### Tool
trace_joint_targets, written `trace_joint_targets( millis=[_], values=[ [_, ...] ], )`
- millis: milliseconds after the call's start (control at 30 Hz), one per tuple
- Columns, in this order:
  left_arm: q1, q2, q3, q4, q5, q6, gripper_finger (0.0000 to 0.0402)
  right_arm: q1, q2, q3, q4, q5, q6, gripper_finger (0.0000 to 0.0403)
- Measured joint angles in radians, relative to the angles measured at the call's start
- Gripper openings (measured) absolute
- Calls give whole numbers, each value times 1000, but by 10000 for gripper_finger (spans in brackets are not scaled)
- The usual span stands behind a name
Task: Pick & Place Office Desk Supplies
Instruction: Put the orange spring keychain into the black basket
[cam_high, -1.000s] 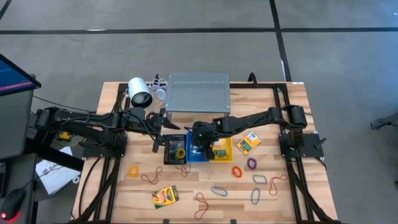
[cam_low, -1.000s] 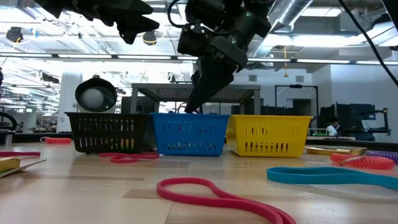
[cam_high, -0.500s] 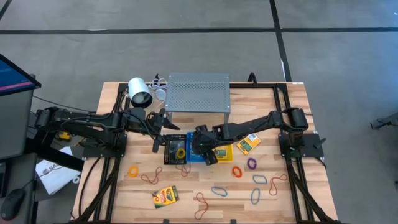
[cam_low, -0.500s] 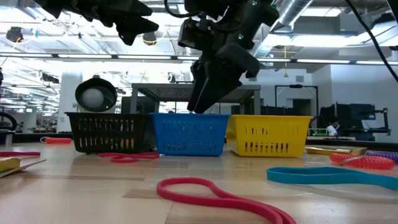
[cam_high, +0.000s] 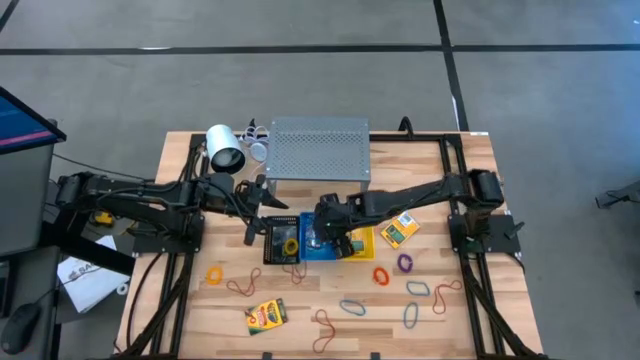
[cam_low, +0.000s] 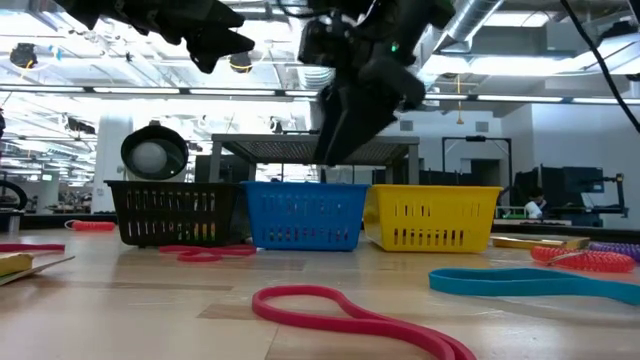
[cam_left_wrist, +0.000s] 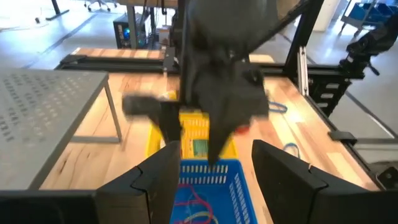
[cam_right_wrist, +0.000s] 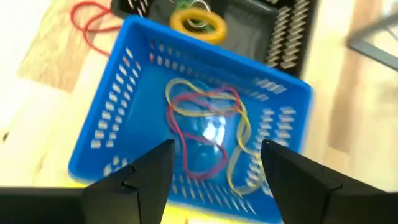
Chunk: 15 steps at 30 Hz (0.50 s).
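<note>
Three small baskets stand in a row mid-table: black, blue and yellow. In the blue basket lie yellow and red rubber bands. My right gripper hangs open above it, also seen in the high view and the low view, with nothing between its fingers. My left gripper waits open, raised, left of the baskets. Loose rubber bands and a crayon box lie flat on the near half of the table. A second crayon box lies right of the yellow basket.
A grey perforated shelf and a white cylinder stand at the table's far side. A yellow ring lies in the black basket. A red band and a blue band lie near the front edge.
My right gripper has risen a little over the blue basket and rolled at the wrist, staying open. The bands in the basket lie as before.
</note>
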Motion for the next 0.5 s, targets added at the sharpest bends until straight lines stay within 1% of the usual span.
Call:
trace_joint_targets(
  millis=[67, 133, 200, 233, 333, 500],
  values=[
    [0, -13, 2, -22, -23, 1, 195, -6, -39, 0, -29, 7, 10, 234],
    [0, -44, 1, -95, -72, 0, 195, -11, -89, -7, -49, 9, 13, 234],
    [0, -73, 2, -145, -132, -13, 195, -15, -154, -43, -5, 9, 12, 234],
    [0, -94, 1, -193, -167, -31, 195, -14, -186, -70, 13, 9, 9, 234],
    [0, -145, 1, -267, -262, -80, 195, -23, -295, -176, 94, 8, 9, 234],
    [0, -201, 2, -337, -404, -170, 195, -49, -510, -384, 302, 8, 74, 234]
  ],
)
